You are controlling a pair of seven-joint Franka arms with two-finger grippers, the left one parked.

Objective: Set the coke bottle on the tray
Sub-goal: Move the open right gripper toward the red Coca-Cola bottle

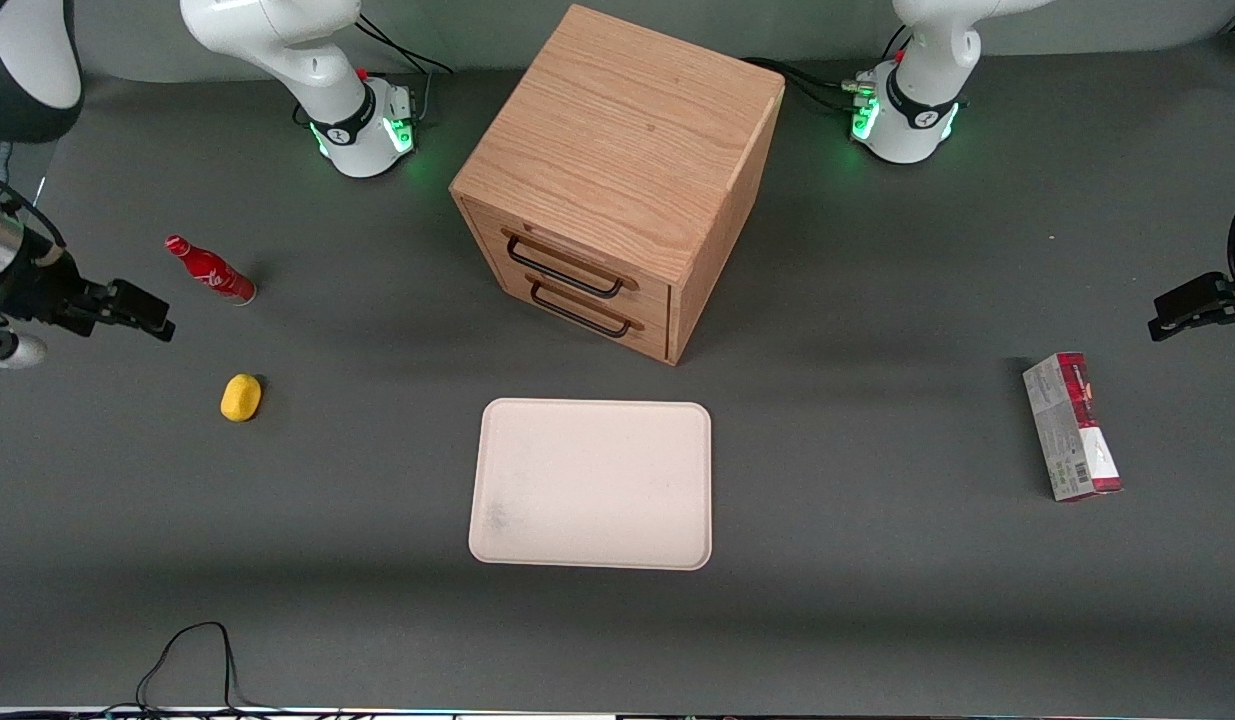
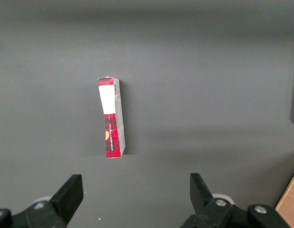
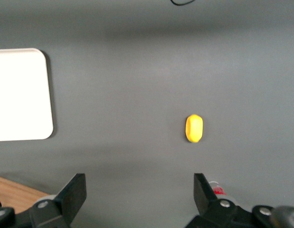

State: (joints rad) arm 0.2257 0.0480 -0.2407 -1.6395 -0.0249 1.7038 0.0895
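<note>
The coke bottle (image 1: 210,270), slim and red with a red cap and white script, is on the grey table toward the working arm's end. Whether it stands or lies I cannot tell. My right gripper (image 1: 145,312) hovers open and empty beside it, slightly nearer the front camera and apart from it. In the right wrist view the gripper (image 3: 139,191) has bare table between its fingers (image 3: 73,192), and only a sliver of the bottle (image 3: 218,191) shows past one finger. The cream tray (image 1: 592,420) lies flat mid-table in front of the cabinet, and its corner (image 3: 23,95) is seen from the wrist.
An oak two-drawer cabinet (image 1: 617,180) stands farther from the front camera than the tray. A small yellow lump (image 1: 241,397) (image 3: 194,128) sits nearer the camera than the bottle. A red-and-grey carton (image 1: 1072,425) (image 2: 112,118) lies toward the parked arm's end.
</note>
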